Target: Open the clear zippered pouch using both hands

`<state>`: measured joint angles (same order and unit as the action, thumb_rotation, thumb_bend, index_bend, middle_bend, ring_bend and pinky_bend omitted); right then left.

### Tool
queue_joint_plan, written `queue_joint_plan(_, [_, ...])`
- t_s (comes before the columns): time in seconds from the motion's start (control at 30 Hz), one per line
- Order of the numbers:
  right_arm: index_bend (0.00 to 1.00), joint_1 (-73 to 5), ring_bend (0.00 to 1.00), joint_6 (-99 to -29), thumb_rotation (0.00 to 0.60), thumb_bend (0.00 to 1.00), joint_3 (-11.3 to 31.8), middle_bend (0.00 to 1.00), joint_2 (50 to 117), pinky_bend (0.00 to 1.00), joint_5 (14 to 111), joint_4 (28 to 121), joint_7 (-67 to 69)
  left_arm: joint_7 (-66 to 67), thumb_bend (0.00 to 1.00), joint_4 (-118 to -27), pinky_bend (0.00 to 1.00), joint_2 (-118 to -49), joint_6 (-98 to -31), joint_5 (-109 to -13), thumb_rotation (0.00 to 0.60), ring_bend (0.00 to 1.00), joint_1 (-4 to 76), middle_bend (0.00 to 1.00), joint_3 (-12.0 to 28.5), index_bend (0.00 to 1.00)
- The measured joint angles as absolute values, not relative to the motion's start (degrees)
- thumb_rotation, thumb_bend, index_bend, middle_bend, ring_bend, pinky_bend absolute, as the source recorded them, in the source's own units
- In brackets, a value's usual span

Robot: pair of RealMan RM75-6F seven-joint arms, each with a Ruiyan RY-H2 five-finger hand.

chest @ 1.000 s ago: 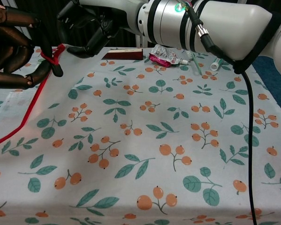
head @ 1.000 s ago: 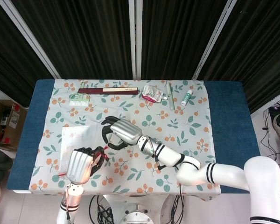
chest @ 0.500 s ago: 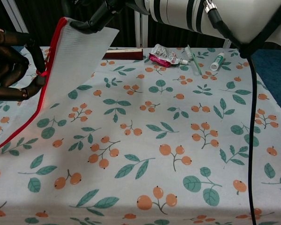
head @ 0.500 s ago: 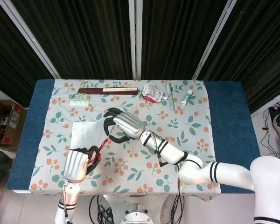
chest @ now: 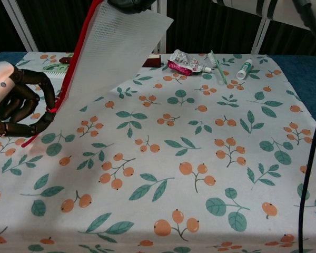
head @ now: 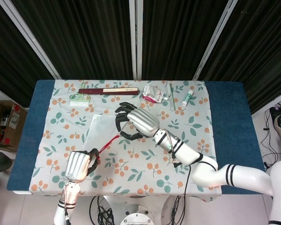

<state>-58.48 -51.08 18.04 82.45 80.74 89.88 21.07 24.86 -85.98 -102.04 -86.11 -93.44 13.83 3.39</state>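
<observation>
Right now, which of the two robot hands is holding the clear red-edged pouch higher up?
The right hand: it lifts the clear red-zippered pouch by its upper end, while the left hand holds the low end near the table.

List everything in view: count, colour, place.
pouch: 1, clear with red zip edge, lifted off the table, held between both hands
cloth: 1, white with orange-berry print, covering the table
table: 1, blue, under the cloth
box: 1, long, dark red, far edge
brush: 1, green and white, far left
packet: 1, crumpled, silver and pink, far centre
toothbrush: 1, pale green, right of packet
tube: 1, white and green, far right
left hand: holds pouch's lower red end
right hand: holds pouch's upper end
</observation>
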Motion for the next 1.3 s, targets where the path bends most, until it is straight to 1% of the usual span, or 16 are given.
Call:
queue_joint_plan(0.23, [0.87, -55.9, 0.2, -53.3, 0.6, 0.51, 16.2, 0.44, 78.8, 0.11, 83.1, 91.5, 23.0, 26.5, 0.41, -83.8, 0.92, -101.5, -81.0, -89.7, 0.6, 0.85, 15.0, 0.88, 3.5, 0.75])
queue_joint_plan(0.47, [0.87, -53.3, 0.2, -55.9, 0.6, 0.51, 15.1, 0.44, 74.2, 0.11, 85.1, 93.0, 25.2, 27.5, 0.41, -82.7, 0.92, -101.2, -78.1, -85.9, 0.6, 0.85, 15.5, 0.88, 3.9, 0.75])
queue_joint_plan(0.57, [0.87, -52.5, 0.2, -56.6, 0.6, 0.51, 14.7, 0.44, 73.2, 0.11, 85.4, 93.0, 25.8, 28.0, 0.41, -82.2, 0.92, -101.1, -76.4, -84.0, 0.6, 0.85, 16.0, 0.88, 4.4, 0.75])
queue_joint_plan(0.83, [0.87, -51.6, 0.2, -57.1, 0.6, 0.51, 14.2, 0.44, 73.0, 0.11, 85.4, 91.7, 27.8, 30.4, 0.42, -81.5, 0.92, -100.7, -72.8, -79.1, 0.6, 0.84, 17.1, 0.88, 5.4, 0.75])
queue_joint_plan(1.2, [0.87, -51.7, 0.2, -57.1, 0.6, 0.51, 14.1, 0.44, 74.0, 0.11, 85.4, 89.0, 29.4, 33.5, 0.42, -83.0, 0.91, -99.3, -72.4, -75.3, 0.6, 0.83, 17.5, 0.87, 6.0, 0.74])
queue_joint_plan(1.27, [0.87, -51.6, 0.2, -57.5, 0.6, 0.51, 13.9, 0.44, 74.6, 0.11, 85.6, 88.5, 29.1, 33.7, 0.4, -83.2, 0.91, -99.0, -72.4, -74.8, 0.6, 0.82, 17.6, 0.85, 6.3, 0.71])
queue_joint_plan(1.3, [0.87, -51.6, 0.2, -57.7, 0.6, 0.51, 13.8, 0.44, 75.0, 0.11, 85.7, 88.3, 28.9, 33.7, 0.37, -83.6, 0.9, -98.8, -72.5, -74.4, 0.6, 0.8, 17.6, 0.82, 6.5, 0.65])
